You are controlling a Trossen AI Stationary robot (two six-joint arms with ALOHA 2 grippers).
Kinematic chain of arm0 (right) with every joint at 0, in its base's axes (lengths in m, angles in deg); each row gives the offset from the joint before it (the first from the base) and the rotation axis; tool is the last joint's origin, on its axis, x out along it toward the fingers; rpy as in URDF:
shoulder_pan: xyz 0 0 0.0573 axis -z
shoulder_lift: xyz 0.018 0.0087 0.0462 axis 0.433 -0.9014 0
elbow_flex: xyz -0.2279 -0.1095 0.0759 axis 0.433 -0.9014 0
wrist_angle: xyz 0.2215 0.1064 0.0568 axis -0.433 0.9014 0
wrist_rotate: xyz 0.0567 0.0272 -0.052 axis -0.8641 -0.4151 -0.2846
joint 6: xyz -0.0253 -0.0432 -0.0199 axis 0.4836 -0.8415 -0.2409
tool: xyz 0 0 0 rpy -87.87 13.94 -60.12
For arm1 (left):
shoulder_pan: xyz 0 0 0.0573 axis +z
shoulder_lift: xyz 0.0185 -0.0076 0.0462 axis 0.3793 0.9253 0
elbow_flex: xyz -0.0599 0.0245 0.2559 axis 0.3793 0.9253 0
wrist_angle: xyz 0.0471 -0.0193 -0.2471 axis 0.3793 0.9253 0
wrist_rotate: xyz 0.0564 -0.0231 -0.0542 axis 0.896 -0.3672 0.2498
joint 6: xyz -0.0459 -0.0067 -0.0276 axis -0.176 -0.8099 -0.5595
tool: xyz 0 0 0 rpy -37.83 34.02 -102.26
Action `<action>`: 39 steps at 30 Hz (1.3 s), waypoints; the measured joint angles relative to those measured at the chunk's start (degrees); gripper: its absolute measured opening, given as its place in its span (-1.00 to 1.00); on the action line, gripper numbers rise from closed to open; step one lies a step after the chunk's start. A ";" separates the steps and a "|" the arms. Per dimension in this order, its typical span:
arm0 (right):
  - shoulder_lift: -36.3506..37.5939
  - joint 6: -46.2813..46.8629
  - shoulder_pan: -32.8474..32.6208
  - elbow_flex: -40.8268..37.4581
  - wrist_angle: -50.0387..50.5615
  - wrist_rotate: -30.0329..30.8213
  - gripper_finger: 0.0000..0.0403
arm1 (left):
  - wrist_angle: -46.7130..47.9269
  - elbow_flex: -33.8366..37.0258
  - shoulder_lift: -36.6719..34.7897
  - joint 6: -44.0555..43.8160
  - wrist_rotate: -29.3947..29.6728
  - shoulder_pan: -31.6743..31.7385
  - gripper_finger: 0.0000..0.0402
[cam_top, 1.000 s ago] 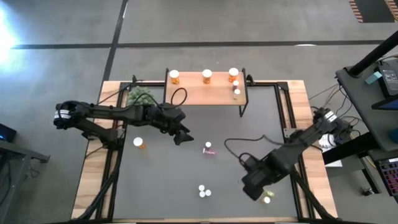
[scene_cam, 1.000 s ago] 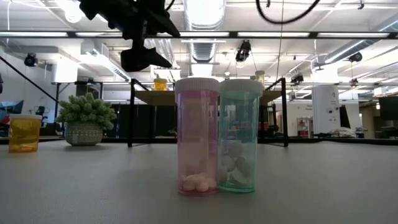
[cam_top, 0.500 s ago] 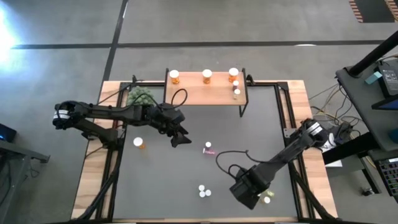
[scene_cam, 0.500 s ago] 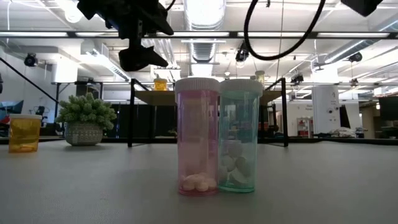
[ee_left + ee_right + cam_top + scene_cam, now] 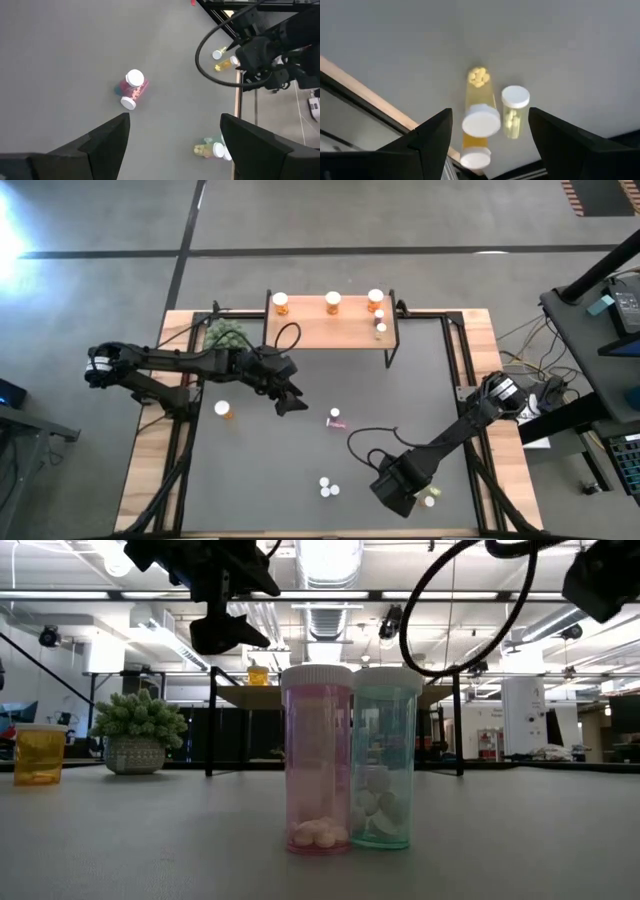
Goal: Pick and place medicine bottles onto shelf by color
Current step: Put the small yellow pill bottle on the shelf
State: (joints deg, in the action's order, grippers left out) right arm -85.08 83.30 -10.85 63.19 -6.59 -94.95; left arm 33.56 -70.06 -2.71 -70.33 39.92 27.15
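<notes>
The light-wood shelf (image 5: 330, 330) at the table's far edge carries several orange, white-capped medicine bottles (image 5: 332, 302). On the dark mat stand an orange bottle (image 5: 224, 409), a pink bottle (image 5: 336, 420) and a cluster of three white-capped bottles (image 5: 327, 486). A group of yellow bottles (image 5: 480, 107) stands near the right front corner. My right gripper (image 5: 495, 150) hangs open above the yellow bottles, pointing steeply down, one finger to each side of them and clear of them. My left gripper (image 5: 292, 402) hovers open over the mat left of the pink bottle (image 5: 132, 91).
A green spiky plant (image 5: 228, 335) in a pot stands left of the shelf. The cluster of three bottles stands close to the low camera. A black cable (image 5: 370, 442) loops over the mat by my right arm. The wooden border (image 5: 365, 95) lies just beside the yellow bottles.
My right gripper has come down and moved toward the table's near edge and a little left, rolling its wrist, and now hangs low over the yellow bottles. Its cable loop has swung with it. No bottle has moved.
</notes>
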 joint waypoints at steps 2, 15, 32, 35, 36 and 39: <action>0.00 0.08 -0.02 -0.95 -1.29 0.00 0.25 | 0.02 0.01 -0.01 0.00 0.01 0.00 0.47; 0.00 -1.36 -0.13 -3.60 -4.81 -1.65 0.06 | 0.00 0.01 -0.02 -0.02 0.02 0.00 0.47; 2.76 -3.91 -0.04 -3.57 -4.71 -2.12 -0.28 | -0.03 0.01 -0.02 0.04 0.04 0.00 0.47; 5.53 -3.51 0.79 -3.57 -4.68 -1.92 -0.28 | -0.01 0.00 -0.02 0.05 0.04 0.00 0.47; 6.47 -2.84 1.24 -3.57 -4.68 -1.65 -0.28 | 0.00 0.01 -0.01 0.07 0.04 0.00 0.47; 8.23 -0.22 2.05 -3.57 -4.72 -1.35 -0.28 | 0.02 0.01 -0.02 0.07 0.04 0.00 0.47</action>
State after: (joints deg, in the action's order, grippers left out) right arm -76.85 83.08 -8.80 59.62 -11.31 -96.30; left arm 33.58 -70.05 -2.73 -70.27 39.96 27.15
